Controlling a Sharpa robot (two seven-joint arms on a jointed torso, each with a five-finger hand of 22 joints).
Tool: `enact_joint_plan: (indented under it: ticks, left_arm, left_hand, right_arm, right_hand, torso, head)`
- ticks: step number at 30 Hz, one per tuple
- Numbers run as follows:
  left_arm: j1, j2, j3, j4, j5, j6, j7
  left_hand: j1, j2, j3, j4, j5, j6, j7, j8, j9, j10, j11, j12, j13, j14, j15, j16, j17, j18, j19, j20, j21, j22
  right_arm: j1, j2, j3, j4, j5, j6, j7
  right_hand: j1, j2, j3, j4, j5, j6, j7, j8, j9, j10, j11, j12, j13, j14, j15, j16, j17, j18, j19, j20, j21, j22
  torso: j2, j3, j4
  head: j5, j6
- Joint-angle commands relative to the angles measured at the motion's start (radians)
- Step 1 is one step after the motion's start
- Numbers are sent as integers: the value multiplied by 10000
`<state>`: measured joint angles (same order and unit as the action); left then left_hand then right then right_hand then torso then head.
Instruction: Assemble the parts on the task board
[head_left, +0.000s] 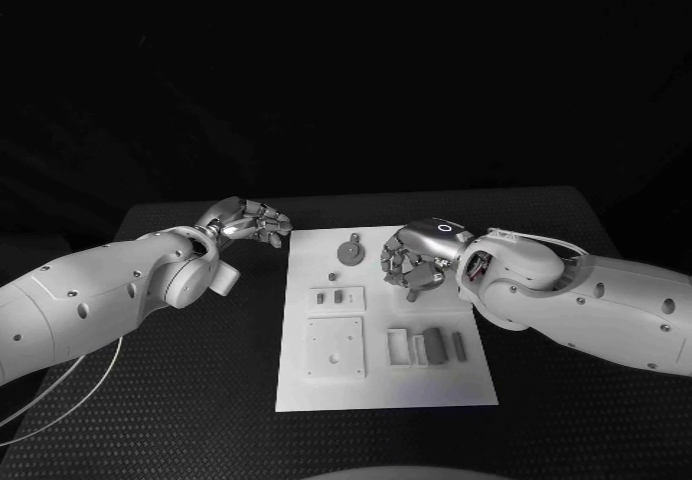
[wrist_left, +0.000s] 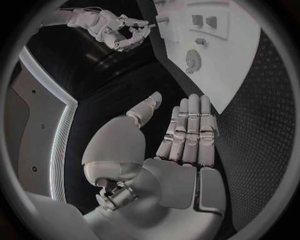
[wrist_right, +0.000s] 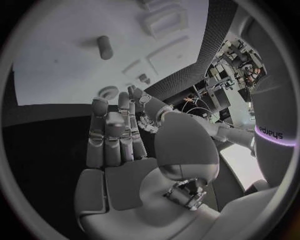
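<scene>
The task board (head_left: 387, 385) lies flat in the middle of the black table (head_left: 173, 400), a long white plate running from near to far. On it the parts are spread out, each by itself. A round part with a stem (head_left: 348, 250) lies at the far end. A tiny part (head_left: 333, 276) sits just near of it. A small plate with two small blocks on it comes next, then a bigger square plate (head_left: 335, 347) on the near left. To the right of that are a frame (head_left: 398, 345) and some little blocks (head_left: 440, 346) side by side.

It looks to me like the job has hardly begun (only the two blocks on the small plate seem joined to anything, though the pieces are too small to be sure). Almost all the putting together is left to do.

The right hand (head_left: 415, 256) hangs over the far right part of the board, close to the round part. Its fingers are bent down and a bit apart, and I see nothing in them.

The left hand (head_left: 245, 222) is off the board, over the table by the far left corner. Its fingers lie straight and apart from the thumb, holding nothing.
</scene>
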<state>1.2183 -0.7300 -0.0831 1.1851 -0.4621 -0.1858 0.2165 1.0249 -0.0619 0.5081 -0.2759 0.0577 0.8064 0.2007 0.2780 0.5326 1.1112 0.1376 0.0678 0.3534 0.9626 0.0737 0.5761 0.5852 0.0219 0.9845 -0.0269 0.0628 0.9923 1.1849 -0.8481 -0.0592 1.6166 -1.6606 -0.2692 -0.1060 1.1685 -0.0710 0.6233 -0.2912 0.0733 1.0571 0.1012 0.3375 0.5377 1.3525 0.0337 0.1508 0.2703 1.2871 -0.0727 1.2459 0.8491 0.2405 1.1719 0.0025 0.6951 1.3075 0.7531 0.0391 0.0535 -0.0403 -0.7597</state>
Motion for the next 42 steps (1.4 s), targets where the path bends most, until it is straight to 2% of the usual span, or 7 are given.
enact_joint_plan:
  ticks: [1,8,13,20,24,36,42]
  left_arm:
    - [10,45,9,-33,64,51,104]
    - [15,140,10,-109,64,3,112]
    - [17,241,10,-171,64,-8,96]
    - [19,308,10,-159,64,21,82]
    - [21,318,10,-152,64,31,75]
    - [21,331,10,-140,64,60,65]
    - [21,329,10,-143,64,70,60]
  left_hand:
    - [-91,5,-50,3,4,-82,5,-19,17,-51,3,6,-11,21,48,-51,17,77,-18,63,44,-16]
    - [-91,4,-50,3,4,-82,5,-18,18,-50,2,7,-11,22,48,-54,21,77,-18,63,44,-18]
    - [-88,3,-49,3,4,-81,5,-16,19,-47,1,10,-10,24,48,-60,28,78,-18,63,45,-21]
    - [-86,-1,-49,3,4,-80,4,-12,22,-44,0,14,-9,26,48,-68,39,78,-18,64,45,-25]
    - [-85,-2,-48,3,4,-80,4,-11,23,-44,-1,15,-9,27,48,-71,44,78,-18,64,45,-27]
    - [-83,-5,-48,4,4,-83,4,-9,25,-45,0,16,-8,28,48,-82,57,77,-18,64,46,-32]
    - [-82,-6,-47,5,5,-84,4,-9,26,-47,0,16,-9,28,49,-88,63,77,-19,65,46,-35]
  right_arm:
    - [-2,264,-5,41,-7,171,162]
    - [-3,769,-135,64,-263,267,180]
    - [-6,1096,-401,-76,-500,368,187]
    - [-62,1341,-876,-199,-836,432,221]
    - [-123,1471,-1034,-266,-978,466,224]
    - [-212,1675,-1271,-364,-1427,460,158]
    - [-281,1750,-1317,-382,-1447,494,170]
  right_hand:
    - [32,108,29,-1,69,38,0,38,106,29,-32,-8,15,-25,-70,39,13,213,43,0,43,195]
    - [31,115,30,-1,69,31,2,37,112,23,-30,-13,20,-28,-68,36,15,213,40,1,40,194]
    - [31,121,30,-3,69,23,4,36,119,18,-29,-19,27,-31,-67,33,16,213,35,2,36,193]
    - [32,124,29,-4,69,19,5,36,125,15,-28,-22,33,-34,-66,30,17,213,32,3,33,193]
    - [33,123,28,-6,68,17,5,36,129,14,-27,-24,36,-34,-65,30,18,213,31,3,32,193]
    - [38,119,26,-10,68,15,4,40,141,14,-28,-27,47,-34,-65,29,22,213,28,2,30,194]
    - [41,118,25,-10,68,15,4,42,147,14,-28,-29,53,-34,-65,30,24,213,28,2,29,195]
  torso:
    - [9,-11,10]
    - [-5,-19,4]
    - [-3,-36,19]
    - [17,-22,13]
    - [20,-6,-10]
    - [18,-3,6]
    - [17,1,-4]
  head:
    - [277,-25]
    - [614,-115]
    - [724,-167]
    - [911,-280]
    - [996,-354]
    - [1105,-507]
    - [1154,-563]
